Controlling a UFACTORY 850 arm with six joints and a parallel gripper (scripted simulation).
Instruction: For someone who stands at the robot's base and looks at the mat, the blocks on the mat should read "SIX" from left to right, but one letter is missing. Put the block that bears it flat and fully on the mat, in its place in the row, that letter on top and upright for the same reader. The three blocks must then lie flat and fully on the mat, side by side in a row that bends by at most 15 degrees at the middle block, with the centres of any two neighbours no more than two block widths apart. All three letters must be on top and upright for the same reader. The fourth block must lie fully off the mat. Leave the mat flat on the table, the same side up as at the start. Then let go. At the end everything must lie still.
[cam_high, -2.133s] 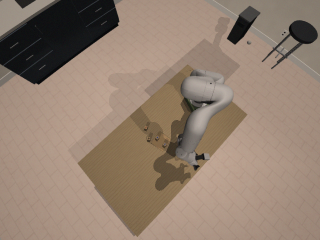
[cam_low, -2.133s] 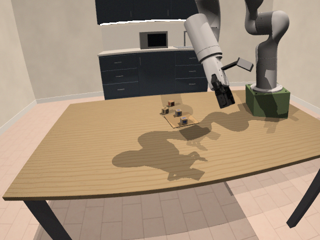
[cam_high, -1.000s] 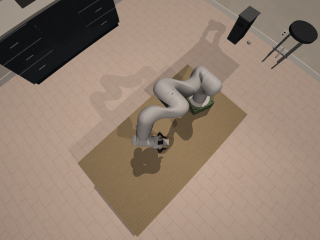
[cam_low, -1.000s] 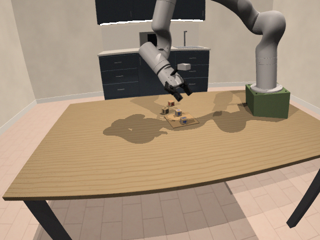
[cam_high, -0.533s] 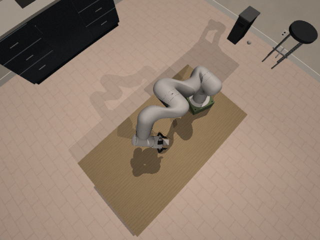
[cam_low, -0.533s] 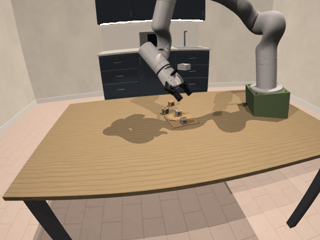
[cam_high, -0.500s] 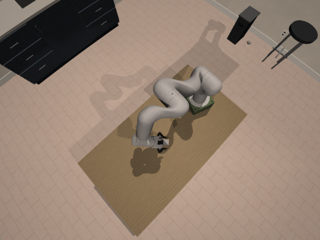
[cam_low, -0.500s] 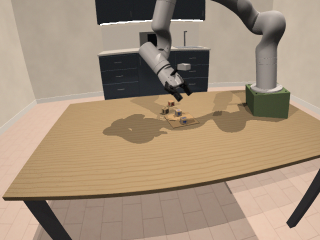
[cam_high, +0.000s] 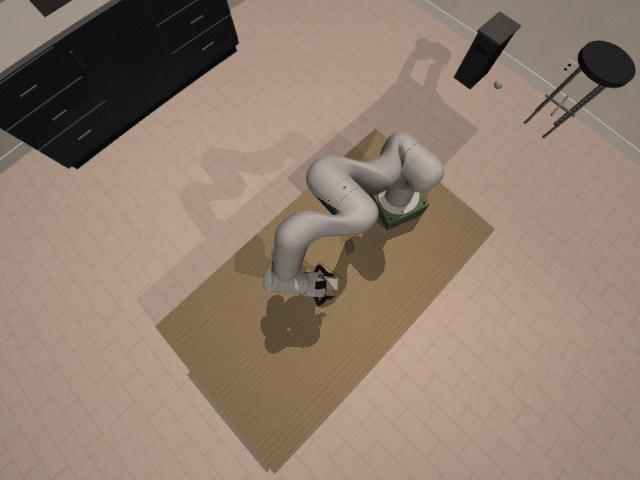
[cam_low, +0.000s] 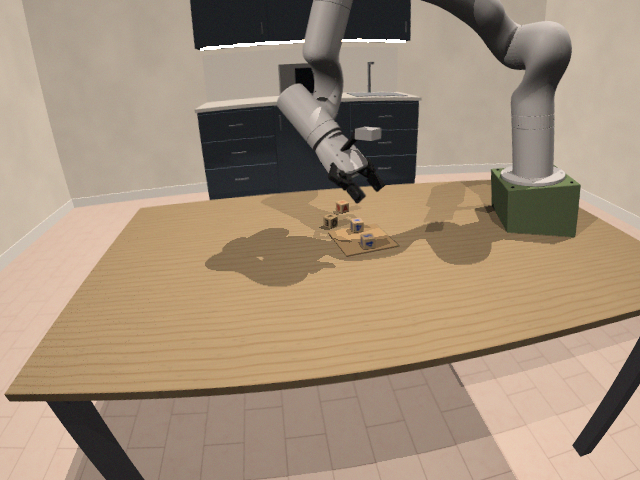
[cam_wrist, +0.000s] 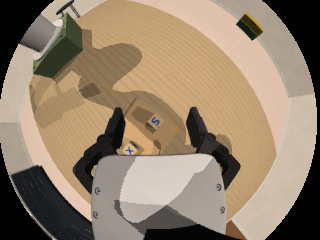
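Blocks (cam_low: 341, 207) — below open end effector (cam_low: 360, 187)

Pinkish tiled floor (cam_high: 516, 335) surrounds the wooden table (cam_low: 258, 320). Behind the table, dark drawer cabinets (cam_low: 237, 149) line a beige wall (cam_low: 118, 93); 1 black stool (cam_high: 605, 63) stands beyond it.

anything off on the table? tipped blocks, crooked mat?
Nothing stands out. Mat lies flat with two blocks on it; two more sit beside it on the table. All sit flat. End effector open, empty, above them.
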